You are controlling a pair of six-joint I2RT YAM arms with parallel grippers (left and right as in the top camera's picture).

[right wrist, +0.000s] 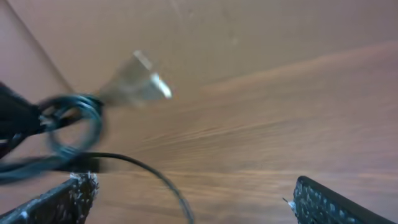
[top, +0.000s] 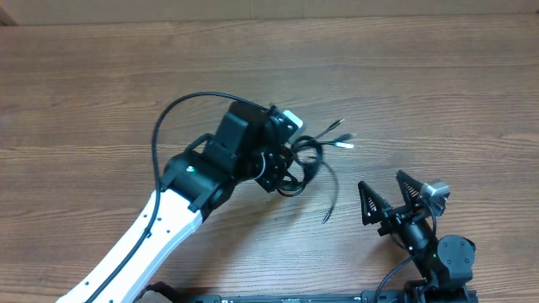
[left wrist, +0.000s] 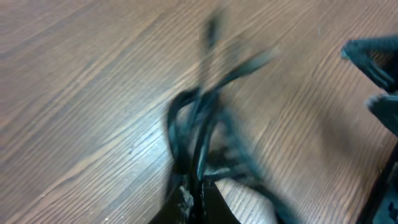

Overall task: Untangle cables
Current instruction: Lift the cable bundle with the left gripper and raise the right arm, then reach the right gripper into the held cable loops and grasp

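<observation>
My left hand [top: 285, 162] is squeezed tight on the cables [top: 310, 156]. In the left wrist view the black cords [left wrist: 198, 118] run straight down between its fingers [left wrist: 186, 202], so that is where the bunch is: held at my left fingertips. The picture is blurry, but the bunch hangs above the worktop [top: 421, 84].

Just past those fingertips the cords curl into a few loops. One loose end trails away from the hand, toward my own side. A little further out, the small plug ends [top: 344, 141] stick out from the knot.

Further off, on the far side of the bunch from my left hand, waits my right hand [top: 381, 181]. Its fingers are spread wide apart and hold nothing. In its own view the loops [right wrist: 68, 124] and a silvery plug [right wrist: 146, 84] sit ahead of it and to its left.

Here is what I think could go wrong. My left hand grips the whole bunch, not one cord, so if I pull, the knot may get tighter. If my right hand closes on a loop and not on a loose end, the cords will drag along together. If I tug hard, a plug could catch in a loop, or a cord could slip out of my grip.
</observation>
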